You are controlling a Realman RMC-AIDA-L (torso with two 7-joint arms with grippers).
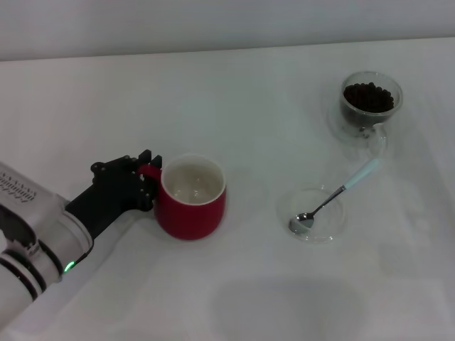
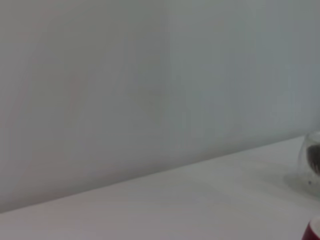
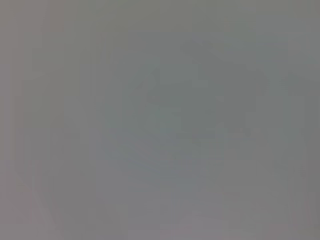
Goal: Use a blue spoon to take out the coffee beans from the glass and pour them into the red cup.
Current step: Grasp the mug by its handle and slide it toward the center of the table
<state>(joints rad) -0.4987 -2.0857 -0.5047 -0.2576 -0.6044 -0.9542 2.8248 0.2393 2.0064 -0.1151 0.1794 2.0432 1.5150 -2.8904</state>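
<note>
The red cup [image 1: 190,197] stands on the white table, left of centre, and its white inside holds nothing. My left gripper [image 1: 147,177] is at the cup's left side, its black fingers closed around the red loop handle. The glass [image 1: 370,117] with the coffee beans [image 1: 368,97] stands at the far right. The blue spoon [image 1: 334,197] lies with its silver bowl in a clear saucer and its pale blue handle pointing toward the glass. In the left wrist view the glass [image 2: 312,162] and a sliver of the red cup [image 2: 313,232] show at the edge. My right gripper is out of view.
The flat clear glass saucer [image 1: 328,226] lies right of the cup, in front of the glass. The white table [image 1: 234,106] runs to a pale wall at the back. The right wrist view shows only plain grey.
</note>
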